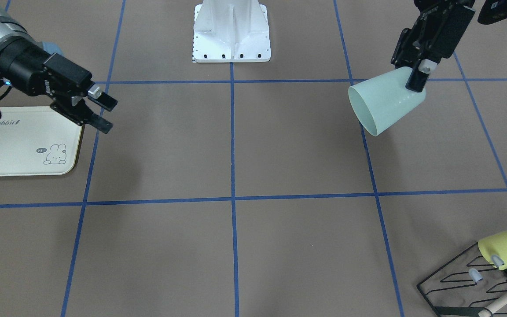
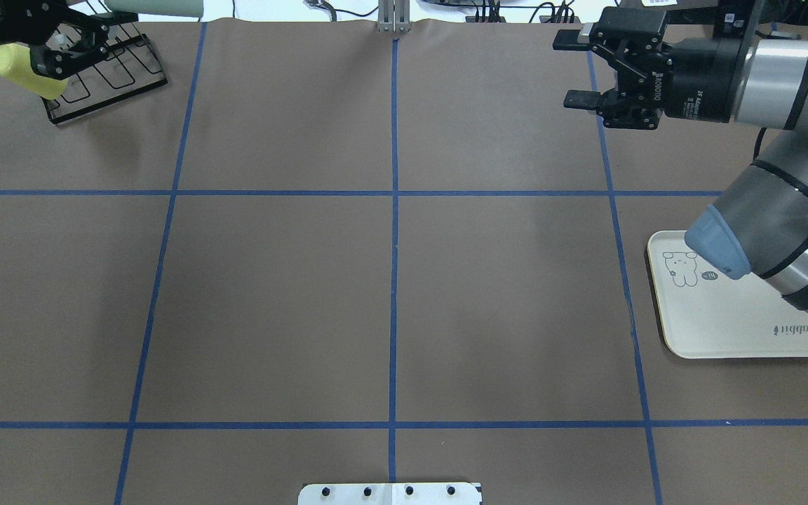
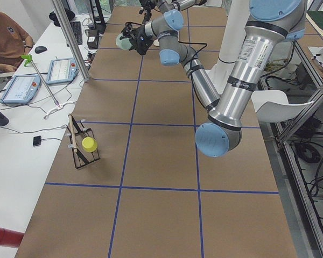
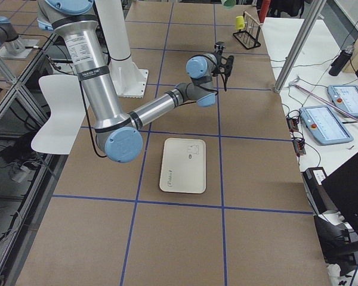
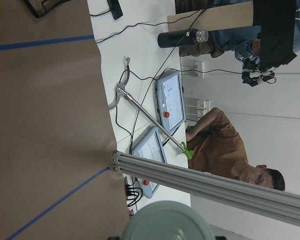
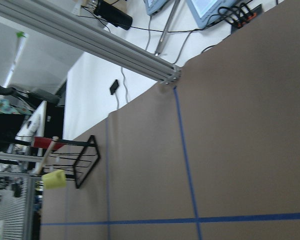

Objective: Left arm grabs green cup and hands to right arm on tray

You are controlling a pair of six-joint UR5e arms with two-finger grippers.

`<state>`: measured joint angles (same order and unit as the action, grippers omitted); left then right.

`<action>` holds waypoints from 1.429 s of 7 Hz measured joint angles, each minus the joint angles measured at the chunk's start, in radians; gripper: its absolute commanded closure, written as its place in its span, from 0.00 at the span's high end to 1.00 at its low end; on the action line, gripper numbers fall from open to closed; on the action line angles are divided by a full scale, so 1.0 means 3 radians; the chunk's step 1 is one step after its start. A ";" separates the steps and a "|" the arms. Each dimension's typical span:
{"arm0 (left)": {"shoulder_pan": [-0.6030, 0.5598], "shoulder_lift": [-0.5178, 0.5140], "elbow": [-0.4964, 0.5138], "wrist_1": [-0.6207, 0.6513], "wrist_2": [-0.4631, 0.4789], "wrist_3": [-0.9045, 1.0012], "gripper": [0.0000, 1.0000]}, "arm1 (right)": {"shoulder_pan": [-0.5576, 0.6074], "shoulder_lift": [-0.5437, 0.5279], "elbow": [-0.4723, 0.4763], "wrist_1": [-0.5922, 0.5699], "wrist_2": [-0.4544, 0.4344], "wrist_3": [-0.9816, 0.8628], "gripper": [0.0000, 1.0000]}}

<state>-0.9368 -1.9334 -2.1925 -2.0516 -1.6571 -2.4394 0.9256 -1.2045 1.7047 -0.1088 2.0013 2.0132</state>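
Seen from across the brown, blue-taped table (image 1: pixel 297 145), with the white mount (image 1: pixel 231 31) at 12 o'clock, the two arms work at opposite sides. The right arm (image 2: pixel 776 210) reaches in at 9 to 10 o'clock. The left arm (image 3: pixel 242 80) comes in at 1 to 2 o'clock.

The tray (image 1: pixel 11 149) lies flat at 9 o'clock with nothing resting on it, its bunny drawing toward the near corner. The wire rack (image 1: pixel 451 286) stands at 4 o'clock.

The green cup (image 1: pixel 387 103) hangs in the air at 2 o'clock, well apart from the tray. It is tipped on its side, with its mouth turned toward 8 o'clock and its base toward the arm. The yellow cup (image 1: pixel 506 246) sits on the far end of the rack.

The left gripper (image 1: pixel 414 81) is clamped on the green cup near its base, and one black finger lies across the cup's outer wall. The right gripper (image 1: pixel 106 115) hovers just off the tray's 2 o'clock corner, its jaws spread wide with nothing between them.
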 measured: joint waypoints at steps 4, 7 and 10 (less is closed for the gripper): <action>0.0164 -0.0291 -0.0034 -0.0139 -0.1134 0.0000 0.00 | -0.0404 0.0172 -0.0015 0.0680 -0.0437 0.0401 0.99; 0.0170 -0.0546 0.0058 -0.0246 -0.1451 -0.0330 0.00 | -0.0712 0.0207 -0.0009 0.0806 -0.0798 0.0397 0.99; 0.0180 -0.0748 0.0288 -0.0305 -0.1450 -0.0644 0.00 | -0.0849 0.0246 -0.0007 0.0812 -0.0929 0.0380 0.98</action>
<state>-0.8829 -2.1578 -2.1062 -2.1433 -2.0922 -2.6324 0.6710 -1.1308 1.7027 0.1350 1.7227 2.1273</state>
